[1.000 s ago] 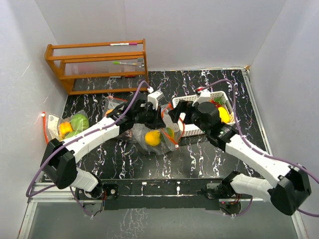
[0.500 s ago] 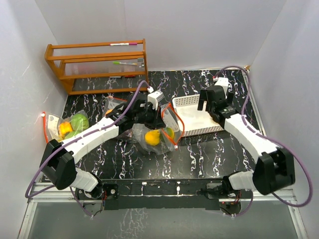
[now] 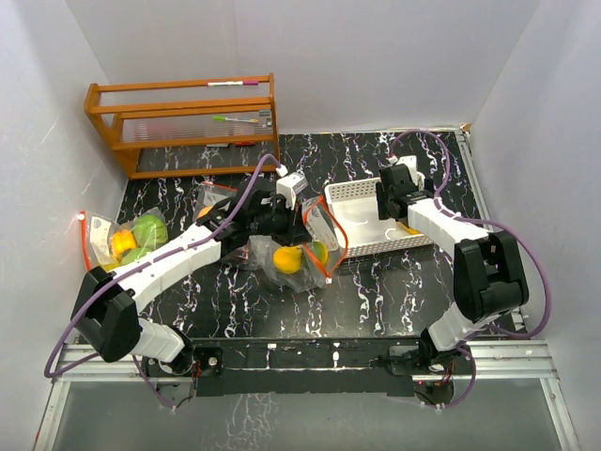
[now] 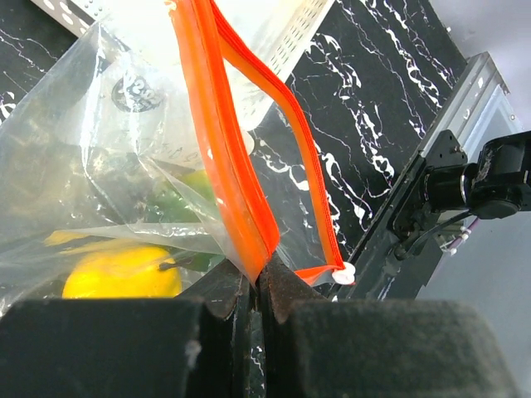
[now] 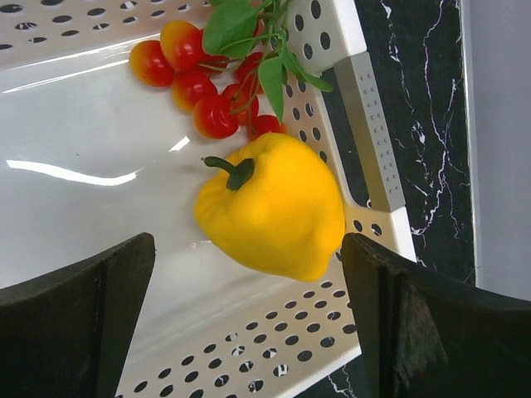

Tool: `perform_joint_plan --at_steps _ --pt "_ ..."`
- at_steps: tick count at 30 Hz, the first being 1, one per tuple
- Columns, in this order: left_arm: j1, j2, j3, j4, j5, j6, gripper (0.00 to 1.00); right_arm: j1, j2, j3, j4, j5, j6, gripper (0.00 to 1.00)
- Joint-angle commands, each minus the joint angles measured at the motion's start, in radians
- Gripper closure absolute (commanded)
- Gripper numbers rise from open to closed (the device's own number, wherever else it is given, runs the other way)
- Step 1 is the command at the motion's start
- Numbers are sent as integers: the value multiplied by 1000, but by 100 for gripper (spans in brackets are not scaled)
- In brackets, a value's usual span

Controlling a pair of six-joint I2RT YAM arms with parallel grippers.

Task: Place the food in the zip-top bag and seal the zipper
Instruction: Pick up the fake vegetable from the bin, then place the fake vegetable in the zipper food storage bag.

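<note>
When you look down from above, the zip-top bag sits mid-table holding a yellow fruit, beside the white basket. Up close, the left gripper pinches the bag's orange zipper strip; a round printed mark there is unreadable. The right gripper, jaws wide, hangs over a glossy yellow pepper and red cherries in the basket.

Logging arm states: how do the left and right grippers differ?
The left gripper is shut on the orange zipper strip of the zip-top bag; the right gripper is wide open, empty. The left gripper is at the bag; the right gripper hovers over the yellow pepper in the white basket. Both have black fingers.
</note>
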Motion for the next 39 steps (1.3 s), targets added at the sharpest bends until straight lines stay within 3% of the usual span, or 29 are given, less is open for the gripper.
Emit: perform_joint_plan --at_steps 1,15,17,21,26,31,39 --pt "5 -57 -9 25 27 7 100 -16 22 19 68 45 -18 2" --pt "5 -56 -11 29 42 16 100 -54 194 0 165 62 -51 1" --pt "5 -56 -9 29 43 17 100 -54 194 -2 165 49 -50 12" --pt "5 -50 -6 27 43 18 100 -54 150 -18 169 30 -34 48" --pt "6 -41 -5 20 38 21 100 -55 26 -40 151 -44 -13 66" --pt "6 -41 2 7 25 26 100 -54 -169 -49 83 -277 9 71" --pt "7 -41 23 -7 23 30 100 -55 -538 -138 142 -931 46 72"
